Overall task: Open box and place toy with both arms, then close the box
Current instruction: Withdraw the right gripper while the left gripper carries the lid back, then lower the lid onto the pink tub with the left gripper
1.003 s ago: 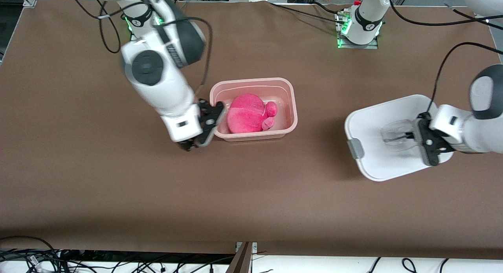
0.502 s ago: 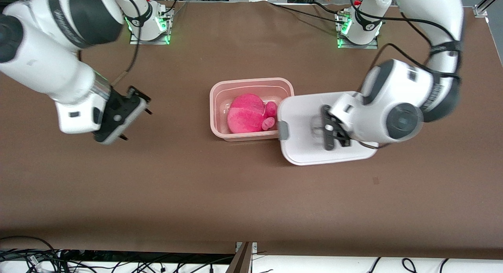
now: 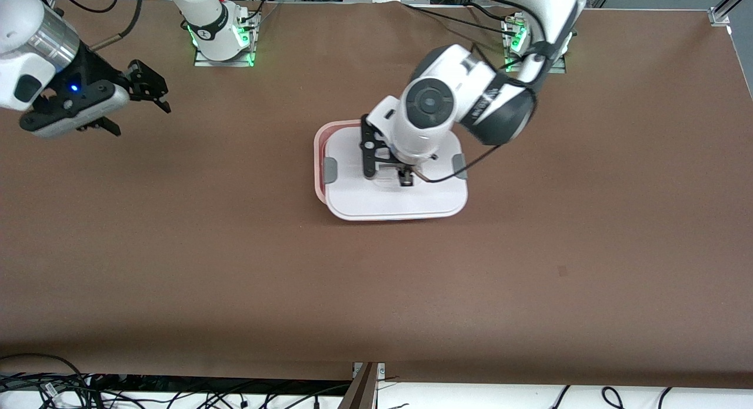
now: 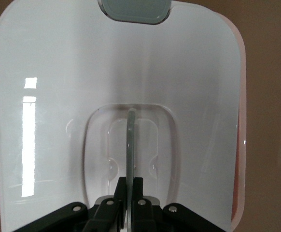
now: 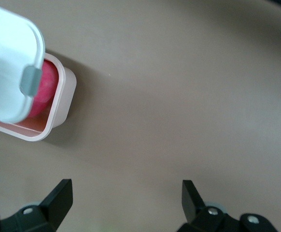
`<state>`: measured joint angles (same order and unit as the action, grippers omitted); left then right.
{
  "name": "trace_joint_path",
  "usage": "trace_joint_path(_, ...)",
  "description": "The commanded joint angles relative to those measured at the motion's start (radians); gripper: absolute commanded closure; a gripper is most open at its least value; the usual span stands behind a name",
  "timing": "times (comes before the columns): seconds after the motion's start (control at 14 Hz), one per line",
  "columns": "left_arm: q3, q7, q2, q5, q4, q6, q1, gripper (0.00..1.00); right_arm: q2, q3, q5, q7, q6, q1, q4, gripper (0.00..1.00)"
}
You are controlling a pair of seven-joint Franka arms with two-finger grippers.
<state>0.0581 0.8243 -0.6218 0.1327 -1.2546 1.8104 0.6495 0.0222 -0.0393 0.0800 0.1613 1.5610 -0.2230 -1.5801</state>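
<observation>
Showing the lid (image 3: 391, 197) held over the box (image 3: 318, 162) by the left gripper (image 3: 402, 175). The left arm reaches from its base down over the middle of the brown table (image 3: 376, 291), and its jaws are clamped together on the thin upright grip inside the clear recessed handle (image 4: 129, 145) at the lid's centre. The white lid covers almost the whole tub but is offset: it overhangs the box edge nearer the front camera, while a strip of pale pink rim stays uncovered along the edge toward the right arm's end of the table. The lid is not yet seated on the rim. Grey side clips sit at the lid's two short ends, one clip (image 3: 330, 169) toward the right arm's end and the other (image 3: 459, 163) toward the left arm's end.

The toy (image 5: 43, 89) lies inside the box; only a bright pink patch of it shows under the lid's edge in the right wrist view, beside the grey clip.

The right gripper (image 3: 132, 100) hangs over bare table at the right arm's end, well apart from the box, its jaws spread wide and holding nothing. Its two fingertips (image 5: 58, 195) point down at the tabletop.
</observation>
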Motion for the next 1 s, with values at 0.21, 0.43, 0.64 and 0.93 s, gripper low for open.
trace_joint_path(0.21,-0.020,-0.021,-0.022,-0.005,-0.014,0.043,0.033,1.00,0.016,0.001,-0.051,-0.146,-0.003,0.010,-0.023,0.00)
trace_joint_path(0.43,-0.020,-0.054,-0.021,-0.005,-0.039,0.036,0.032,1.00,-0.014,-0.028,-0.057,-0.140,-0.013,0.014,0.034,0.00)
trace_joint_path(0.64,-0.021,-0.129,-0.021,-0.005,-0.039,0.033,0.056,1.00,-0.010,-0.030,-0.060,-0.147,-0.015,0.014,0.051,0.00)
trace_joint_path(0.93,-0.020,-0.140,-0.021,-0.028,-0.040,0.033,0.073,1.00,-0.024,-0.053,-0.055,-0.160,-0.047,0.004,0.049,0.00)
